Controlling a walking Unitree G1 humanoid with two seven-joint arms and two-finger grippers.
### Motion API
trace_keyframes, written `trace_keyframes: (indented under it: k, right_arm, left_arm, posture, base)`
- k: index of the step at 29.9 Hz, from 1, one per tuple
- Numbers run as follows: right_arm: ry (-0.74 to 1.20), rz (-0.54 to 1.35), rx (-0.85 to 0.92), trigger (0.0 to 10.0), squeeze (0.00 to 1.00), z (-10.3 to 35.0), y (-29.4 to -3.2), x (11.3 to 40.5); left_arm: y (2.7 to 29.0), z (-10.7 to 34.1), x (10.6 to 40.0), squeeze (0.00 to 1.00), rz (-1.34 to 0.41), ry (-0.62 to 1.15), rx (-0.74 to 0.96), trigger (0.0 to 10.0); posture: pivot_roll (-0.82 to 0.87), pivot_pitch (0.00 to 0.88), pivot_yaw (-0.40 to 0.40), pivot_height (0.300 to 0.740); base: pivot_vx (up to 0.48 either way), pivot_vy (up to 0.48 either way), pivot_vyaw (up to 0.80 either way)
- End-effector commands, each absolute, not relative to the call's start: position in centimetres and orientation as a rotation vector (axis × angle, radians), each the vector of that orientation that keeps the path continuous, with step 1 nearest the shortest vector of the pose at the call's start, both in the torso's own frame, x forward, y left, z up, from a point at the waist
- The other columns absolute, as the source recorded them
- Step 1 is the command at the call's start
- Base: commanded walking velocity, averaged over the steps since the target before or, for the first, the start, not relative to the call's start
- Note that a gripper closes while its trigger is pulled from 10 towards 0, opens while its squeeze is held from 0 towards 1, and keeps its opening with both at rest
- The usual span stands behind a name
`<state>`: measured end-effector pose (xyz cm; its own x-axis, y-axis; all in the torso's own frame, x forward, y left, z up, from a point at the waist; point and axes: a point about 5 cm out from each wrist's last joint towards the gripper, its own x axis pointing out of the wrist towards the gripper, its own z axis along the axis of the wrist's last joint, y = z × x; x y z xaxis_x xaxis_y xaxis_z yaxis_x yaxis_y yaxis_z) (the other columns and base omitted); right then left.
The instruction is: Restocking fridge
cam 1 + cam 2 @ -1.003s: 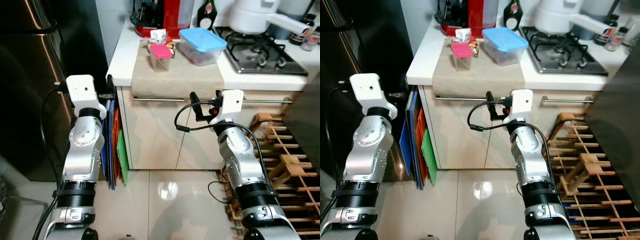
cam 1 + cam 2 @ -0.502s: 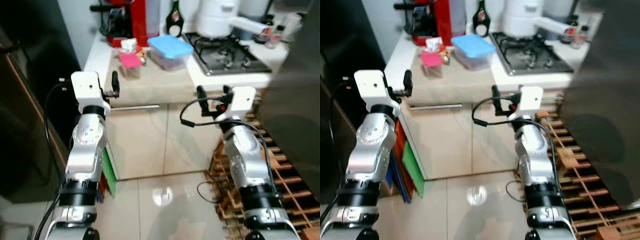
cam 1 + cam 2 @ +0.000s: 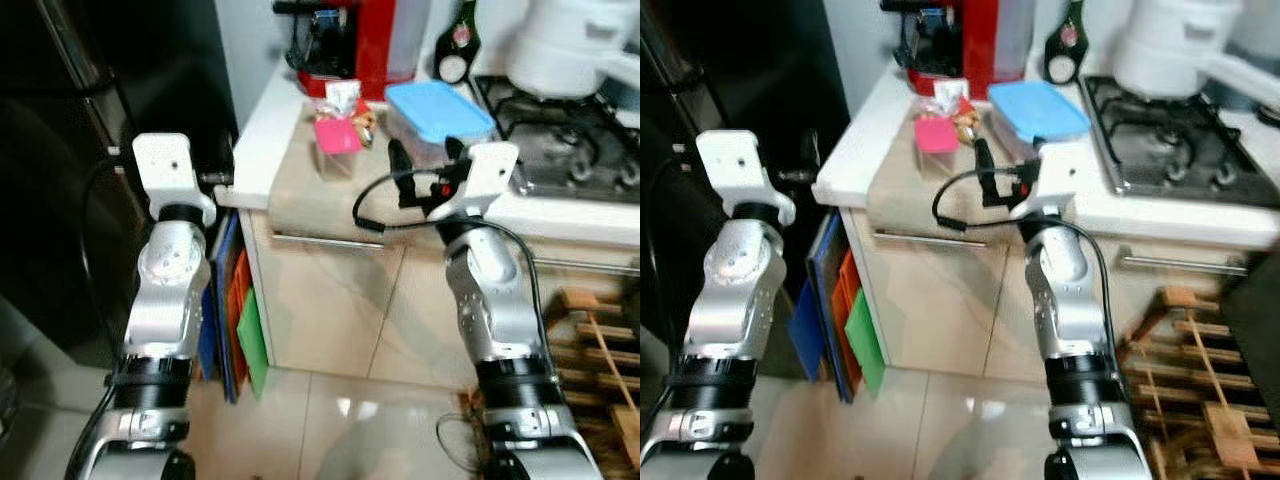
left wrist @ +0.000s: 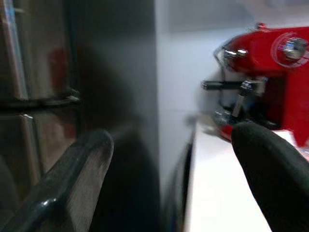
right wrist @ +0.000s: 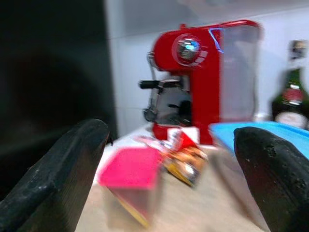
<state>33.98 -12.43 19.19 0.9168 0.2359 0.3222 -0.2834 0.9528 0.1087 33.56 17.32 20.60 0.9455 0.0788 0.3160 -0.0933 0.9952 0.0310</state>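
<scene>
A dark steel fridge point(image 3: 60, 150) stands shut on the left, next to a white counter point(image 3: 262, 130). On the counter's beige mat sit a small pink-lidded tub point(image 3: 337, 145), a larger blue-lidded box point(image 3: 440, 110) and some snack packets point(image 3: 348, 97). My right gripper point(image 3: 422, 165) is open at the counter's front edge, pointing at the pink-lidded tub point(image 5: 133, 181) and the blue-lidded box point(image 5: 251, 135), touching neither. My left gripper point(image 3: 224, 165) is open and empty in the gap between the fridge point(image 4: 29, 96) and the counter's corner point(image 4: 212, 193).
A red coffee machine point(image 3: 350, 40) and a dark bottle point(image 3: 460, 45) stand at the counter's back. A gas hob point(image 3: 570, 130) with a white pot point(image 3: 570, 45) is on the right. Coloured boards point(image 3: 235, 310) lean beside the cabinet. A wooden rack point(image 3: 600, 340) lies on the floor at the right.
The whole picture has swung and closed in on the counter as the camera moved. My right gripper, earlier in front of the cabinet, is now at counter height by the boxes.
</scene>
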Motion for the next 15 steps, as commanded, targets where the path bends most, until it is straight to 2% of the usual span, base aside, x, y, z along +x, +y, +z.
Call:
trace_keyframes:
  k: [1, 4, 9, 15]
  right_arm:
    - [-0.317, 0.302, 0.174, 10.0, 0.0, 19.7, -11.6, 33.9]
    - [-0.325, 0.303, 0.174, 10.0, 0.0, 19.9, -11.5, 33.9]
    - [-0.364, 0.157, 0.095, 10.0, 0.0, 21.1, -12.9, 34.1]
    - [-0.333, 0.18, 0.144, 10.0, 0.0, 21.6, -12.6, 34.3]
  left_arm:
    - [17.7, 21.4, 33.6, 0.0, 0.088, -0.341, 0.038, 10.0]
    - [17.6, 21.5, 33.6, 0.0, 0.083, -0.345, 0.035, 10.0]
    - [17.4, 21.9, 33.5, 0.0, 0.065, -0.373, 0.054, 10.0]
    - [17.4, 22.0, 33.4, 0.0, 0.044, -0.371, 0.042, 10.0]
  posture:
    - [-0.03, 0.0, 0.029, 0.74]
    - [-0.03, 0.0, 0.029, 0.74]
    - [-0.03, 0.0, 0.03, 0.74]
    - [-0.03, 0.0, 0.035, 0.74]
  base:
    - [0.431, 0.0, 0.0]
    - [0.407, 0.252, 0.0]
    - [0.0, 0.0, 0.0]
    - [0.0, 0.0, 0.0]
